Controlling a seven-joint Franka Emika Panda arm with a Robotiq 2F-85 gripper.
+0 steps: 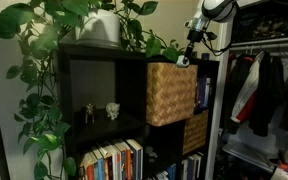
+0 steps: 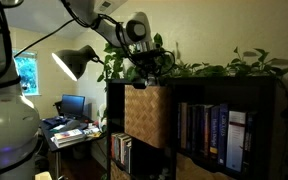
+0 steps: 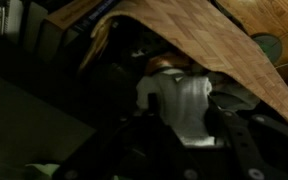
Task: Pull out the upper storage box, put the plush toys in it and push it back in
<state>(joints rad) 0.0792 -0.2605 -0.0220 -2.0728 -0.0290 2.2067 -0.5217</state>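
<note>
Black shelf (image 1: 99,80): one upper storage box (image 1: 171,92).

A lived-in room of a home, part bedroom, part study; a dark cube shelf unit (image 1: 104,53) carries a leafy trailing houseplant (image 1: 39,60) in a white pot (image 1: 102,28) on its top; 1 cubby holds 2 small figurines (image 1: 112,110), another a row of books (image 1: 112,160), another the upper storage box (image 1: 171,92), a light tan woven wicker cube, with a darker woven box (image 1: 195,131) below it; clothes (image 1: 259,90) hang beside the shelf; in an exterior view a desk (image 2: 69,132) with a computer monitor (image 2: 72,104) and loose papers stands by a daylit window (image 2: 26,75), a hooded lamp (image 2: 74,62) near it.
</note>
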